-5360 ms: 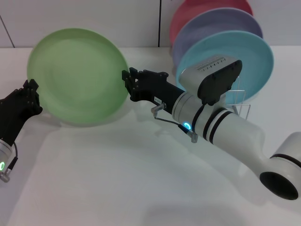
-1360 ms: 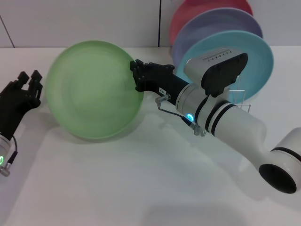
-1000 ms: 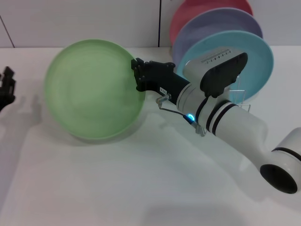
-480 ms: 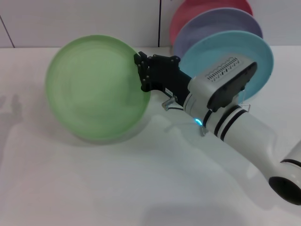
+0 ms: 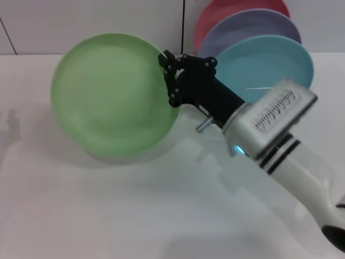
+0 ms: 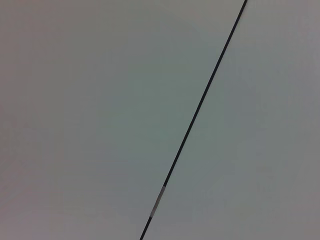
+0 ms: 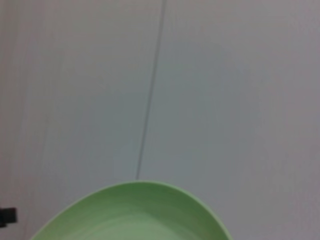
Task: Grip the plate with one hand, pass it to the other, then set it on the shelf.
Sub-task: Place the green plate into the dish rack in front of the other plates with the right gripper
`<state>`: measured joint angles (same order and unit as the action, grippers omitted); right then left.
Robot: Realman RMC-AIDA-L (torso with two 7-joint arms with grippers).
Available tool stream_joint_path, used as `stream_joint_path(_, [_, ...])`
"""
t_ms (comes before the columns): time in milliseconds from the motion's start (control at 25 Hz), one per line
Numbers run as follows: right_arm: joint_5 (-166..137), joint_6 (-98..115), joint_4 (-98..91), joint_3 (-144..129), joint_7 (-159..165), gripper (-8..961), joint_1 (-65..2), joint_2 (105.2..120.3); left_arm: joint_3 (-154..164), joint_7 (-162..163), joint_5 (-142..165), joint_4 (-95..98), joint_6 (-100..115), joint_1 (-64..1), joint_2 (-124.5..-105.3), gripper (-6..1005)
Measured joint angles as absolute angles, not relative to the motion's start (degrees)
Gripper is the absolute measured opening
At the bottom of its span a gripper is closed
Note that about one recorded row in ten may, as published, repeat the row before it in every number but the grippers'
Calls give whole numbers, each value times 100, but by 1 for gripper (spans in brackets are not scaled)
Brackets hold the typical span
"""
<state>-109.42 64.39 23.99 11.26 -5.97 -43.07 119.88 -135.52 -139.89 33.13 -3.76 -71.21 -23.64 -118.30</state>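
Setting: robot test bench, lab-type room rather than a home kitchen. Evidence: bare white worktop [image 5: 108, 216] with no clutter, cloth or appliances on it. Backdrop is a plain pale wall [image 5: 81, 21] of flat panels split by thin dark seams; the same panel seam [image 6: 200, 100] fills the left wrist view and crosses the right wrist view. Only props: plain plastic plates and a wire rack. One green plate [image 5: 108, 97] is held upright. Blue plate [image 5: 269, 65], lavender plate [image 5: 242, 27] and red plate [image 5: 226, 8] are lined up at 1 o'clock. White robot arm [image 5: 291, 167] enters from 4 o'clock.
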Motion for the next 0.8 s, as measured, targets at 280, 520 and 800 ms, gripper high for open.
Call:
stream_joint_path(280, [-11305, 7344, 2441, 1130, -1392, 25, -3843, 11985, -13430, -13360, 3369, -625, -7149, -2251, -11820, 331])
stream_joint_path(520, [-11309, 8249, 2341, 1128, -1796, 24, -3405, 11992, -12907, -12776, 3385, -1007, -7097, -2044, -11797, 331])
stream_joint_path(800, [-11274, 8809, 2122, 1136, -1801, 24, -3133, 11990, -12355, -12467, 3397, -1248, -6819, -1961, -11713, 331])
